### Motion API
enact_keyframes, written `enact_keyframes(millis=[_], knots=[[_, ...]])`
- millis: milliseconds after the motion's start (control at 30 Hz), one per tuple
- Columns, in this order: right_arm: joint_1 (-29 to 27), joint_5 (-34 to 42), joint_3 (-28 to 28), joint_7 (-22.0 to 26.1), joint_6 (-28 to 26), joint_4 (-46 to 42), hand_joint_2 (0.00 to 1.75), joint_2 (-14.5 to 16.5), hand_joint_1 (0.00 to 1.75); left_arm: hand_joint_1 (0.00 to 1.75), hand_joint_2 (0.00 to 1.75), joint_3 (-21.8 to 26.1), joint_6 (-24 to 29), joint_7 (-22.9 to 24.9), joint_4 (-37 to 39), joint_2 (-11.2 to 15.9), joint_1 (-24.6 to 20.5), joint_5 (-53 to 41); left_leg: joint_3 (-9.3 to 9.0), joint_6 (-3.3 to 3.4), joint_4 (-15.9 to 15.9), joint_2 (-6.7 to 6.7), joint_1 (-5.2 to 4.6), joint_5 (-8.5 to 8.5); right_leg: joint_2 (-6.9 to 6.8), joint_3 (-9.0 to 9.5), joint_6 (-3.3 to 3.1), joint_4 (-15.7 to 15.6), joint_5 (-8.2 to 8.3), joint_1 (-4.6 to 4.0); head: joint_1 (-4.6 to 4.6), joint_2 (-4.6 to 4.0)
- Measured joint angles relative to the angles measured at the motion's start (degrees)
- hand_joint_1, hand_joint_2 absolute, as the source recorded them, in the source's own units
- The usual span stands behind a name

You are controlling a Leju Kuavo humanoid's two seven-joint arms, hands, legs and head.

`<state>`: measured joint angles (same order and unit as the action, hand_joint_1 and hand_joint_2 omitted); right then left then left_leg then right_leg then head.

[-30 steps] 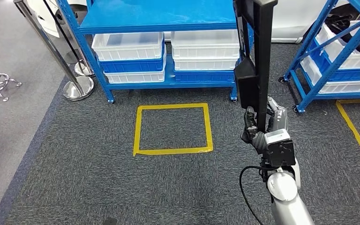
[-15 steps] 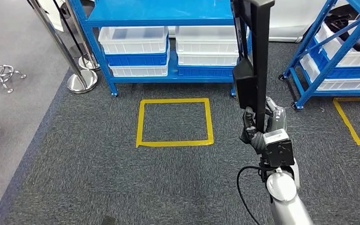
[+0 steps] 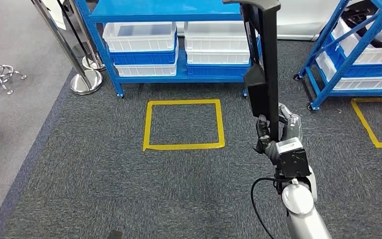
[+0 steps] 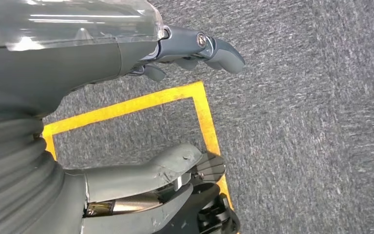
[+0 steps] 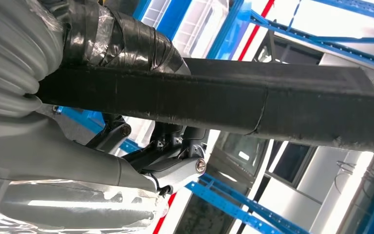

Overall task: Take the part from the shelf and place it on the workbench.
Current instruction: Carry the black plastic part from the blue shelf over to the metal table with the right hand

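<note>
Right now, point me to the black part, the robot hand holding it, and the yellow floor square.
black part (image 3: 267,59), head view, on its long upright bar.
right robot hand (image 3: 277,133), head view, on the fingers around the bar.
yellow floor square (image 3: 183,147), head view, on its near tape edge.

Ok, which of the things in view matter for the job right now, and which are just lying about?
Job:
- black part, held upright
- right hand, gripping the part
- blue shelf, behind the part

Lying about:
- white bins on the shelf
- yellow tape square on the carpet
- chrome posts
- second blue rack
- left hand, holding nothing
</note>
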<state>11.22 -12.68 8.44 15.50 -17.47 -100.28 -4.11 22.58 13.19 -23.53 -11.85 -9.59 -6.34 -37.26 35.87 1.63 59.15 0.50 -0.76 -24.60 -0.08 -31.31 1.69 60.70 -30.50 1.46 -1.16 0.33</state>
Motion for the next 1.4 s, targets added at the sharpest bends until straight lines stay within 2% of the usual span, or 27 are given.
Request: enact_keyframes(millis=[67,100,200,233,267,300,333,400,433,500,567,633,700,733,767,800,867,933,1000,1067,1133,1200,1233,1267,1300,1333,1400], knots=[[0.0,0.0,0.0,0.0,0.0,0.0,1.75,0.0,1.75,0.00,1.75,0.0,0.0,0.0,0.0,0.0,0.0,-0.1,0.20,-0.32,0.3,0.00,0.01,0.14,0.04,-0.32,-0.45,0.0,-0.14,0.05,0.05,0.00],[0.0,-0.1,0.0,0.0,0.0,0.0,1.75,0.0,1.75,0.00,1.75,0.0,0.0,0.0,0.0,0.0,0.1,-0.1,0.93,-0.81,1.9,-0.03,0.17,-0.98,0.04,-0.53,-1.11,-0.1,0.08,0.08,0.05,0.00],[0.0,-0.7,0.0,-0.1,-0.1,0.0,1.75,0.0,1.75,0.00,1.75,0.1,0.0,0.0,0.0,0.0,0.2,-0.1,5.41,-2.48,13.2,-0.13,1.00,-7.37,-0.03,-1.37,-2.69,-0.3,1.23,-0.06,-0.01,0.00],[0.0,-1.0,0.0,-0.1,-0.2,0.0,1.75,0.0,1.75,0.00,1.75,0.2,0.0,0.0,0.0,0.0,0.2,-0.2,6.04,-2.62,15.4,-0.13,1.16,-7.95,-0.03,-1.54,-2.70,-0.3,1.35,-0.16,-0.01,0.00],[0.0,-1.2,0.0,-0.2,-0.2,0.0,1.75,0.0,1.75,0.00,1.75,0.2,0.0,0.0,0.0,0.0,0.3,-0.2,5.48,-2.58,14.9,-0.14,1.22,-7.14,-0.01,-1.63,-2.67,-0.3,1.43,-0.23,-0.01,0.00],[0.0,-1.3,0.0,-0.3,-0.3,0.0,1.75,0.0,1.75,0.00,1.75,0.2,0.1,0.0,0.0,0.0,0.3,-0.2,3.95,-2.42,12.5,-0.15,1.24,-5.54,0.01,-1.66,-2.63,-0.3,1.49,-0.27,-0.01,0.00],[0.0,-1.3,0.0,-0.3,-0.4,0.0,1.75,0.0,1.75,0.00,1.75,0.2,0.1,0.0,0.0,0.0,0.3,-0.3,1.80,-2.13,8.7,-0.19,1.19,-3.83,0.02,-1.66,-2.57,-0.3,1.52,-0.28,-0.01,0.00],[0.1,-1.7,0.0,-0.5,-0.5,0.0,1.75,0.0,1.75,0.00,1.75,0.3,0.1,0.0,0.0,0.0,0.2,-0.4,-2.10,-1.45,2.0,-0.33,0.78,-2.10,0.05,-1.71,-2.22,-0.5,1.72,-0.25,-0.01,0.00],[0.1,-1.9,0.0,-0.6,-0.6,0.1,1.75,0.0,1.75,0.00,1.75,0.4,0.2,0.0,0.0,0.1,0.2,-0.4,-3.02,-1.16,0.2,-0.38,0.53,-2.05,0.06,-1.76,-1.94,-0.6,1.87,-0.17,-0.01,0.00],[0.0,-2.2,0.0,-0.7,-0.8,0.2,1.75,0.0,1.75,0.00,1.75,0.4,0.2,0.0,0.0,0.1,0.2,-0.5,-3.31,-0.67,-1.0,-0.41,0.15,-1.97,0.07,-1.80,-1.26,-1.1,2.24,0.03,-0.02,0.00],[0.1,-2.7,0.0,-0.8,-0.9,0.4,1.75,-0.2,1.75,0.00,1.75,0.4,0.2,0.0,0.0,0.0,0.2,-0.6,-3.71,0.00,-2.3,-0.25,0.27,-1.26,0.03,-2.14,-0.84,-0.5,1.56,0.04,0.02,0.00],[0.2,-3.5,-0.1,-1.0,-1.1,0.6,1.75,-0.4,1.75,0.00,1.75,0.4,0.2,0.0,0.0,0.0,0.2,-0.7,-3.96,0.58,-3.2,-0.09,0.43,-0.70,0.05,-4.26,-0.75,4.0,-1.28,-0.10,0.05,0.00],[0.2,-4.3,-0.1,-1.4,-1.4,0.9,1.75,-0.6,1.75,0.00,1.75,0.5,0.2,0.1,0.0,0.0,0.1,-0.9,-3.74,0.85,-3.0,-0.10,0.32,-0.74,0.11,-7.66,-0.60,10.9,-4.24,-0.17,0.05,0.00],[0.2,-4.5,-0.2,-1.6,-1.5,1.2,1.75,-0.7,1.75,0.00,1.75,0.5,0.2,0.1,0.0,0.0,0.1,-0.9,-3.60,0.90,-2.8,-0.09,0.31,-0.84,0.11,-8.73,-0.43,12.9,-4.49,-0.12,0.06,0.00],[0.2,-4.7,-0.3,-1.8,-1.6,1.4,1.75,-0.7,1.75,0.00,1.75,0.5,0.2,0.1,0.0,0.0,0.1,-1.0,-3.44,0.87,-2.4,-0.07,0.34,-1.00,0.06,-8.88,-0.23,13.0,-3.66,0.00,0.05,0.00],[0.2,-4.7,-0.4,-1.9,-1.6,1.6,1.75,-0.8,1.75,0.00,1.75,0.5,0.2,0.2,0.0,0.0,0.1,-1.0,-3.27,0.76,-1.9,0.00,0.44,-1.25,-0.09,-8.03,-0.02,11.1,-1.95,0.17,0.06,0.00],[0.5,-4.7,-0.7,-2.0,-1.7,2.0,1.75,-1.1,1.75,0.00,1.75,0.5,0.2,0.3,0.0,-0.1,0.2,-1.1,-2.71,0.23,-0.3,0.23,0.45,-2.13,-1.81,-5.28,0.30,4.9,1.18,0.23,0.09,0.00],[0.9,-4.4,-1.0,-2.2,-1.8,2.2,1.75,-1.3,1.75,0.00,1.75,0.5,0.2,0.3,0.0,-0.1,0.3,-1.1,-2.03,-0.33,1.2,0.71,0.21,-2.95,-3.17,-4.30,-0.26,1.9,1.84,-0.09,0.07,0.00],[1.1,-4.0,-1.5,-2.3,-1.9,2.4,1.75,-1.4,1.75,0.00,1.75,0.5,0.2,0.4,0.0,-0.1,0.5,-1.1,-1.77,-0.58,1.6,1.63,0.08,-3.24,-2.38,-4.75,-1.14,2.0,1.79,-0.28,0.04,0.00],[1.2,-3.8,-1.9,-2.4,-2.0,2.5,1.75,-1.6,1.75,0.00,1.75,0.5,0.2,0.4,0.0,-0.1,0.5,-1.1,-1.53,-1.02,2.5,1.80,0.25,-4.15,-1.27,-4.91,-1.59,2.0,2.06,-0.18,0.06,0.00],[1.4,-3.7,-2.3,-2.4,-2.0,2.5,1.75,-1.9,1.75,0.00,1.75,0.5,0.2,0.4,0.0,-0.1,0.4,-1.1,0.21,-1.63,6.9,0.88,0.59,-7.02,-0.24,-4.93,-1.95,1.9,2.26,-0.03,0.07,0.00],[1.5,-3.6,-2.6,-2.4,-2.0,2.5,1.75,-2.0,1.75,0.00,1.75,0.5,0.2,0.4,0.0,-0.1,0.4,-1.1,3.37,-1.91,14.0,0.29,0.83,-10.17,0.88,-4.98,-2.11,1.9,2.33,-0.06,0.08,0.00],[1.6,-3.6,-2.6,-2.4,-2.0,2.5,1.75,-2.1,1.75,0.00,1.75,0.5,0.2,0.4,0.0,-0.2,0.4,-1.2,4.50,-1.88,16.3,0.19,0.89,-10.69,1.47,-4.97,-2.13,1.9,2.34,-0.10,0.07,0.00],[1.6,-3.6,-2.7,-2.4,-2.0,2.5,1.75,-2.1,1.75,0.00,1.75,0.5,0.2,0.4,0.0,-0.2,0.5,-1.2,4.85,-1.70,16.9,0.05,0.90,-10.12,2.12,-4.93,-2.13,1.9,2.35,-0.13,0.07,0.00],[1.6,-3.6,-2.8,-2.4,-2.0,2.5,1.75,-2.2,1.75,0.00,1.75,0.5,0.2,0.4,0.0,-0.2,0.5,-1.1,4.12,-1.41,15.1,-0.25,0.89,-8.50,2.79,-4.87,-2.13,1.9,2.37,-0.14,0.07,0.00],[1.6,-3.6,-2.9,-2.4,-1.9,2.4,1.75,-2.3,1.75,0.00,1.75,0.5,0.2,0.4,0.0,-0.2,0.4,-1.1,2.64,-1.03,11.8,-0.88,0.84,-6.34,3.44,-4.80,-2.11,1.9,2.40,-0.12,0.07,0.00],[1.7,-3.5,-3.1,-2.4,-1.8,2.2,1.75,-2.4,1.75,0.00,1.75,0.6,0.3,0.4,0.0,-0.2,0.4,-1.1,-0.61,-0.30,4.8,-3.65,0.73,-3.39,4.65,-4.79,-1.85,1.7,2.59,0.12,0.08,0.00]])
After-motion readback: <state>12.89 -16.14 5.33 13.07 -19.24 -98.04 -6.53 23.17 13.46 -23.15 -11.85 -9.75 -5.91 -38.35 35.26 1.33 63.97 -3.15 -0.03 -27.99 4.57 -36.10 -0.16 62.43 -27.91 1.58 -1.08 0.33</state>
